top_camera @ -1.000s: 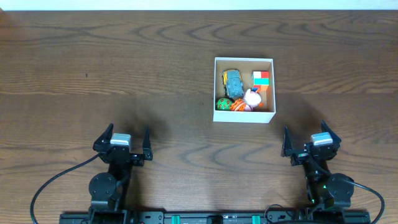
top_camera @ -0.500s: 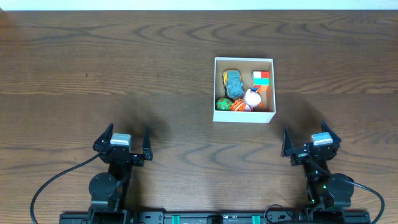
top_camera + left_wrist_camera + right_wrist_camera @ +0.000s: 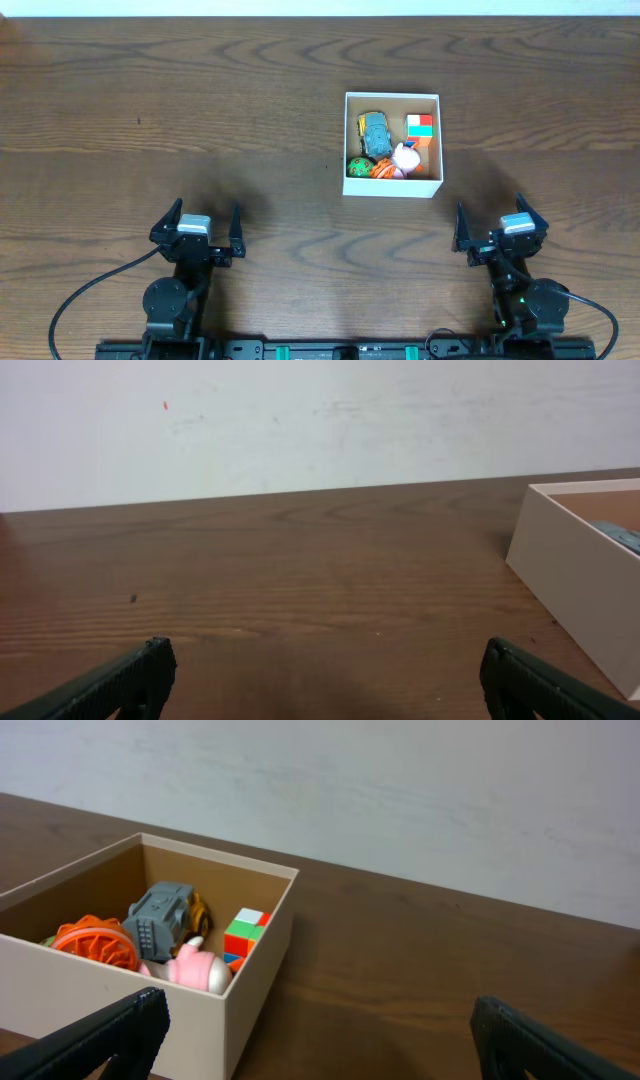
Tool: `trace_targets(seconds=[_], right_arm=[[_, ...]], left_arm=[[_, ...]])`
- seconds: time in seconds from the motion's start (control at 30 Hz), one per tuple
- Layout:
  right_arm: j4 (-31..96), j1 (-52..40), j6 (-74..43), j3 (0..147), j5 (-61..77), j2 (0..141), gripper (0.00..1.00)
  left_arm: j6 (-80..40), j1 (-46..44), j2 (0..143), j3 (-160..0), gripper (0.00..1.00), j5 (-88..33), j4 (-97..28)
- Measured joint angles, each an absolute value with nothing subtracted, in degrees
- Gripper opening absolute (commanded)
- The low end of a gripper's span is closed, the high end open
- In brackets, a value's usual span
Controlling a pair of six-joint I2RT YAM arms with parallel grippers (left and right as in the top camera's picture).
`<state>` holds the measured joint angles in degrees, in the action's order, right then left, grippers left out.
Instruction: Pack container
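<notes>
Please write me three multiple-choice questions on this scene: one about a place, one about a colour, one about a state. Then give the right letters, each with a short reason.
1. The box lies:
A) nearer the right hand
B) nearer the left hand
C) between the fingers of one hand

2. The toy car in the box is:
A) purple
B) grey
C) white

3. The two hands are:
A) both shut on toys
B) one open, one shut
C) both open and empty

Answers:
1 A: in the overhead view the box sits closer to the right hand than to the left hand.
2 B: its grey body shows in the overhead and right wrist views.
3 C: each wrist view shows the hand spread wide with nothing in it.
</notes>
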<state>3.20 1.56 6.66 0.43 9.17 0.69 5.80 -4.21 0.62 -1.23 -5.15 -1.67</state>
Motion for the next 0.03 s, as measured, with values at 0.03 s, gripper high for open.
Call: trace_targets(seconds=[0.03], right_arm=[[3.20, 1.56, 6.68, 0.43, 9.17, 0.69, 0.99]], left_arm=[[5.80, -4.21, 0.62, -1.23, 0.98, -5.13, -1.67]])
